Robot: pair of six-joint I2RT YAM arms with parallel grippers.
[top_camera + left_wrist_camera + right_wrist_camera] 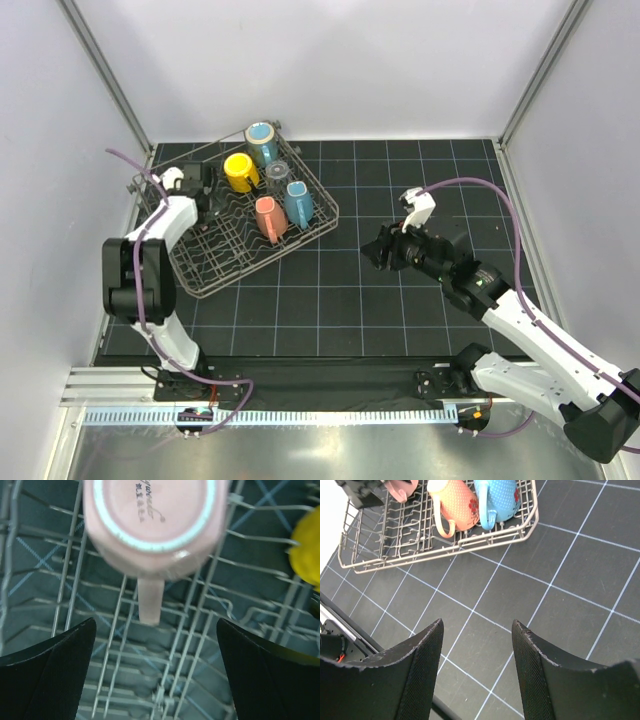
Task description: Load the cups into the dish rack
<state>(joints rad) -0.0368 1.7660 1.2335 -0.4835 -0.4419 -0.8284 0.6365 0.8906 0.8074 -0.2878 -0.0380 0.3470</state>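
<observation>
White-and-black arms (170,225), purple cables (470,181), black jaws

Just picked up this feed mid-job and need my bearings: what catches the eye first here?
A grey wire rack sits askew at the mat's far left, with bright cups packed along its right side, the yellow cup loudest. The left arm's fingers are spread wide over the rack, just short of a pink mug showing its base. The right arm's fingers hang open over the mat, to the rack's right.
</observation>
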